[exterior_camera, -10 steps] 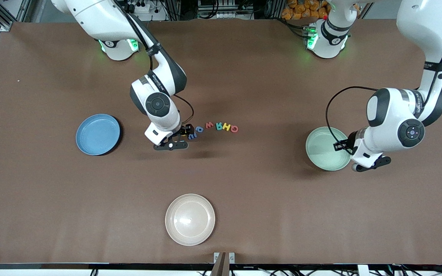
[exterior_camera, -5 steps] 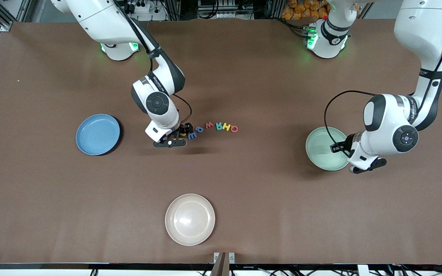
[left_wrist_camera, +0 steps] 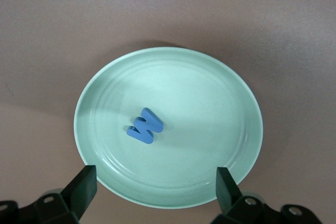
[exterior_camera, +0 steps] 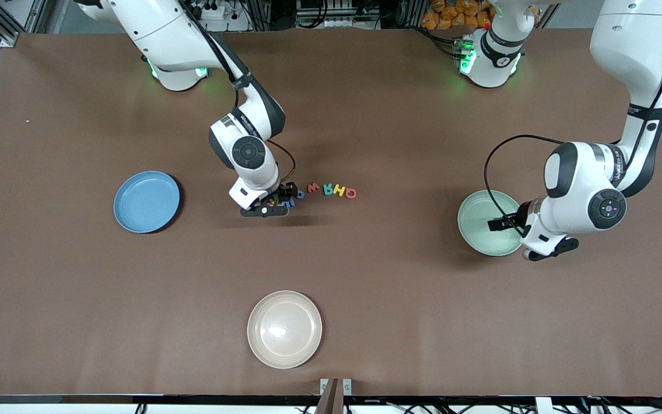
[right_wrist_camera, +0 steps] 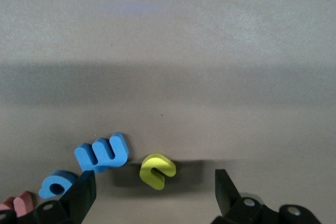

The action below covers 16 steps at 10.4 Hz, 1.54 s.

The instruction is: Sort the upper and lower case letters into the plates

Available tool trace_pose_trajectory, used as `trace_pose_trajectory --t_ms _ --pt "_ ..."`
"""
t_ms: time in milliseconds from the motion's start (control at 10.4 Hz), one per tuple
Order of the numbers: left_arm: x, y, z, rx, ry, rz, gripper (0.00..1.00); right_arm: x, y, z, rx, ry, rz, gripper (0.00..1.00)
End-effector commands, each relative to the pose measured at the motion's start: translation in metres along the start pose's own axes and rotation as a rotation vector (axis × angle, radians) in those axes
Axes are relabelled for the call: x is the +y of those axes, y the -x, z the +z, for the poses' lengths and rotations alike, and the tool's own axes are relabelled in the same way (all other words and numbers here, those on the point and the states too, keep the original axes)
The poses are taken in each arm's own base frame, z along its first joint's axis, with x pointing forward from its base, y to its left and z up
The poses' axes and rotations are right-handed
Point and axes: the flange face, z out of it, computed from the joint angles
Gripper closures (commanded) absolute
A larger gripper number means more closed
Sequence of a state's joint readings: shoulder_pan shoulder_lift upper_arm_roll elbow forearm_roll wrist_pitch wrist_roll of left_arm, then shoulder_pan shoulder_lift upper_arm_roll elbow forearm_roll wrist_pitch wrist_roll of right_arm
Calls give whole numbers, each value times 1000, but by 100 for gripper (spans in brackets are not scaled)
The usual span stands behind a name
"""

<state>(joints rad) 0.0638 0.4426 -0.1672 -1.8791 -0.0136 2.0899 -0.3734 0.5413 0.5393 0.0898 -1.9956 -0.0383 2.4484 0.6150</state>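
Two wrist views give us what the front view hides: our left hand [left_wrist_camera: 152, 192], fingers spread wide and holding nothing, hangs over the mint green plate [left_wrist_camera: 231, 103], where a blue letter [left_wrist_camera: 145, 126] lies; our right hand [right_wrist_camera: 152, 195], fingers also wide apart, sits low over the counter [exterior_camera: 365, 276] with a yellow letter [right_wrist_camera: 157, 170] between its fingers and a blue letter "w" [right_wrist_camera: 102, 153] just beside. Since the earlier front frames, our right hand [exterior_camera: 273, 202] has shifted toward the row of letters [exterior_camera: 331, 190]. The blue plate [exterior_camera: 146, 201] and the cream plate [exterior_camera: 284, 329] stand well apart, with bare counter between.
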Motion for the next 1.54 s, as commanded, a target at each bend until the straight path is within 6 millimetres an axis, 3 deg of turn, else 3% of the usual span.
trace_pose_trajectory --t_ms 0,770,1443 --pt "1 6 -21 6 7 -5 0 1 1 2 1 -4 18 0" --pt "5 11 -26 3 3 5 0 5 8 12 -9 11 4 0" --pt "5 10 -25 1 4 8 0 7 3 13 4 0 15 40"
